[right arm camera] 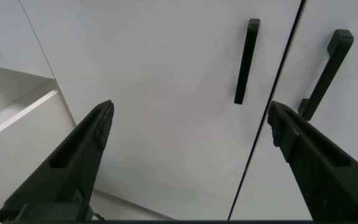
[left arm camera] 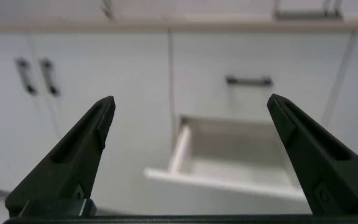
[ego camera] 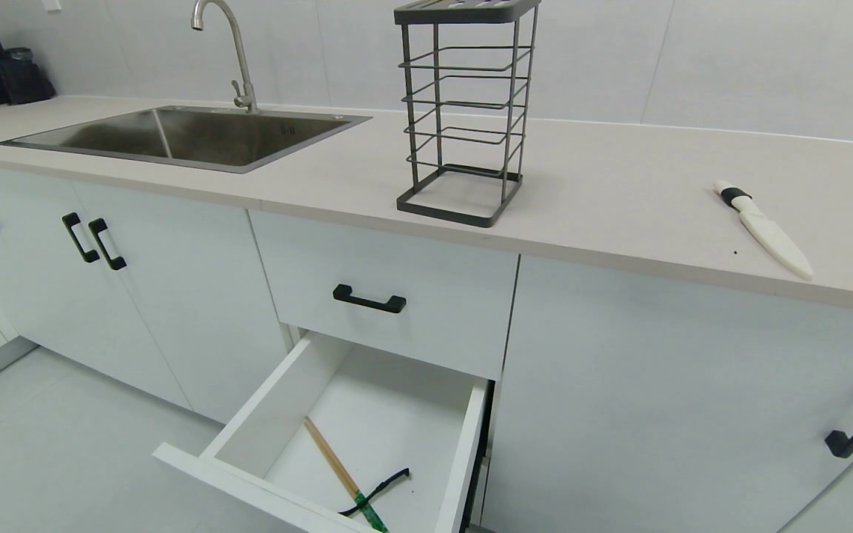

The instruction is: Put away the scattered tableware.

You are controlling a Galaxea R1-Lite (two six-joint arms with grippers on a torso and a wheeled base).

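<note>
White knife (ego camera: 763, 229), table (ego camera: 619, 178) right: likely light, stiff, slick; grab by black band (ego camera: 734, 197). Left gripper (left arm camera: 191, 102), right gripper (right arm camera: 191, 107): fingers wide.

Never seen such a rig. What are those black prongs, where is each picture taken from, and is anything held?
This is a two-armed robot in a kitchen. The wide picture comes from a camera on its head: a pale countertop with a steel sink, a dark wire rack and a white knife with a black band. Below, an open white drawer holds a wooden stick with a green end and a thin black item. The other pictures come from wrist cameras. The black prongs are the fingers of the left gripper, facing the drawer, and the right gripper, facing white cabinet doors with black handles. Both are open and hold nothing.
</note>
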